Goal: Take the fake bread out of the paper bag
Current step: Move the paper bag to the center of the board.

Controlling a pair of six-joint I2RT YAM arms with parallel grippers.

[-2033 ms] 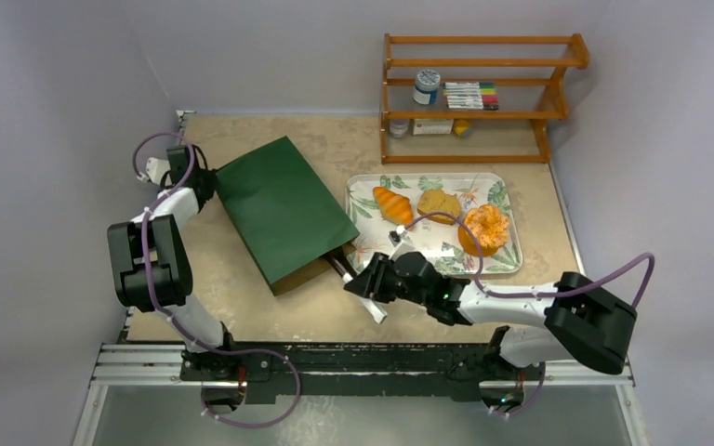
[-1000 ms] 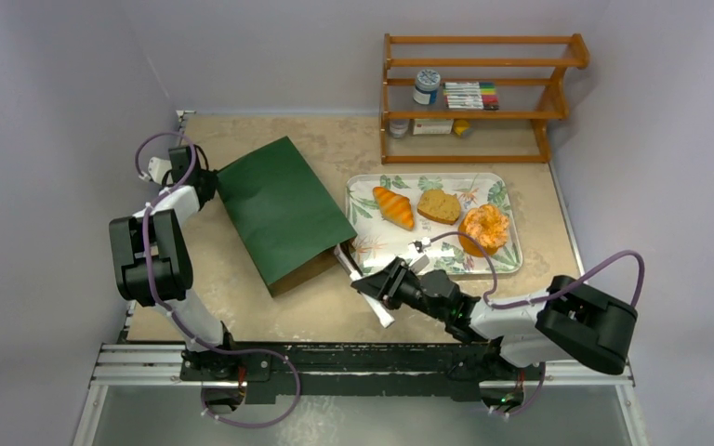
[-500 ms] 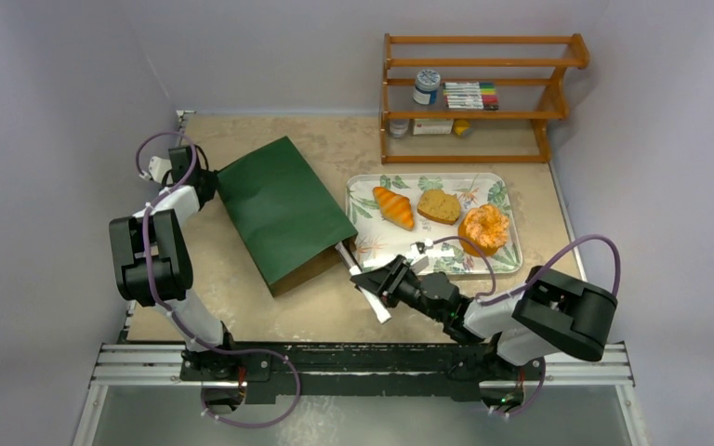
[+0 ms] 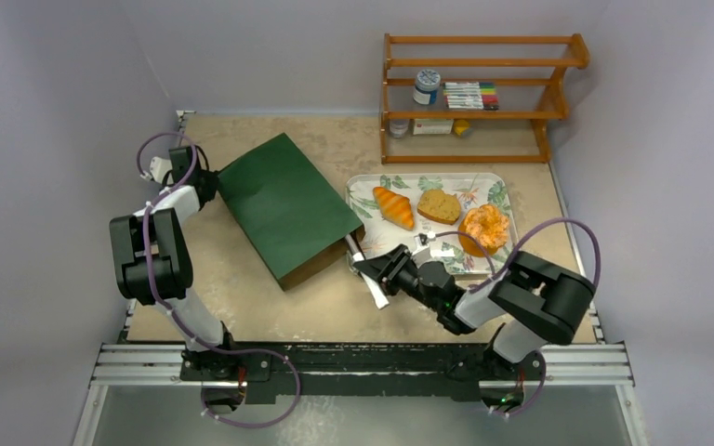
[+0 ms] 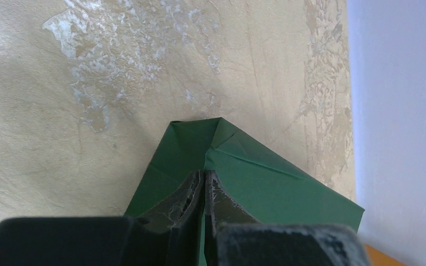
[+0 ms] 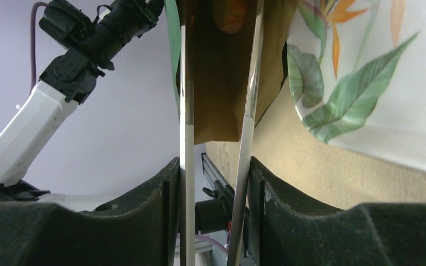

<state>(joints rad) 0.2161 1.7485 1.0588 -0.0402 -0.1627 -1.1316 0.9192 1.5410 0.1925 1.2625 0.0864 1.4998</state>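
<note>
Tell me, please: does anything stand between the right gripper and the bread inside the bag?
Nothing visible but its tongs does. The tongs reach into the paper bag mouth, and an orange bread piece shows just ahead between their arms.

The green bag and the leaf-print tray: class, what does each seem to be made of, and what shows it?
Bag: likely matte paper, with sharp creased folds and a brown inside. Tray: probably glossy plastic or melamine, its printed surface shining.
</note>
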